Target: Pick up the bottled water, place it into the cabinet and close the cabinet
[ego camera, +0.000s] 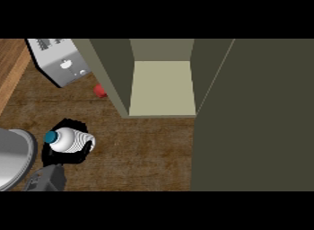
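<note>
Left hand [68, 156], fingers curled round the white ribbed teal-capped plastic water bottle [72, 139], near the brown wooden counter's [146, 152] left edge.

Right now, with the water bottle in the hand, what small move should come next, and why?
Probably carry the bottled water toward the open cabinet, up and right in the head view. The left hand has its fingers curled round it, and the door stands open, so the pale shelf inside shows.
</note>
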`<move>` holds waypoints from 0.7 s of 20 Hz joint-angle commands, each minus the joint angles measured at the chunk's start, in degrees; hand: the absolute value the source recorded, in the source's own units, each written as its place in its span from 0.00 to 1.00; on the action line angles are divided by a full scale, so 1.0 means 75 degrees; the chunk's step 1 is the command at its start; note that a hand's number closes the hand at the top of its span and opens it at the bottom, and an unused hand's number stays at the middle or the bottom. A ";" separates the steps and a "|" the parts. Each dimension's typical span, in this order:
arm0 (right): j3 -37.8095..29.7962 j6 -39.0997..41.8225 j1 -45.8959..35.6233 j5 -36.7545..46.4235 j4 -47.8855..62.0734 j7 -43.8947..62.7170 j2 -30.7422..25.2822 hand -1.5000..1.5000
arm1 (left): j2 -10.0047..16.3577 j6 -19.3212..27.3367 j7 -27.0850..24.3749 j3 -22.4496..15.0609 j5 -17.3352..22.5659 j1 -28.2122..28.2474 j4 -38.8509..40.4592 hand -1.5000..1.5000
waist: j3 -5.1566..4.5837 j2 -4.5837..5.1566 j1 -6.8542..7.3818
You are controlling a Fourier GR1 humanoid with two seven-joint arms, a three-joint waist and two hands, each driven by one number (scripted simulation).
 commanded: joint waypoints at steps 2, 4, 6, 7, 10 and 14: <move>-0.0264 -0.0530 0.0045 -0.1008 -0.1418 0.0667 -0.0132 0.00 | -0.0514 0.0528 0.0521 -0.0428 -0.0087 0.0046 -0.1300 1.00 | 0.0009 0.0000 0.0129; -0.0050 -0.0168 0.0591 -0.0554 -0.1502 0.0384 0.0254 0.00 | -0.0790 0.0750 0.1101 -0.0604 -0.0030 0.0190 -0.1745 1.00 | 0.0010 -0.0024 0.0016; -0.0267 -0.0409 0.0375 -0.0943 -0.1580 0.0517 -0.0045 0.00 | -0.1035 0.1035 0.1576 -0.0826 -0.0068 -0.0005 -0.2278 1.00 | 0.0009 -0.0031 0.0074; -0.0077 -0.0430 0.0146 -0.0735 -0.1455 0.0549 -0.0064 0.00 | -0.1093 0.1316 0.1810 -0.1100 0.0136 -0.0256 -0.2288 1.00 | 0.0005 -0.0010 0.0050; -0.0229 -0.0382 0.0132 -0.0818 -0.1188 0.0419 -0.0064 0.00 | -0.1106 0.2135 0.2237 -0.1828 0.0334 -0.0021 -0.3133 1.00 | 0.0007 -0.0011 0.0048; -0.0424 -0.0410 0.0290 -0.1183 -0.1528 0.0529 -0.0272 0.00 | -0.1113 0.3349 0.2298 -0.2591 0.0541 -0.0344 -0.3308 1.00 | -0.0005 0.0014 -0.0066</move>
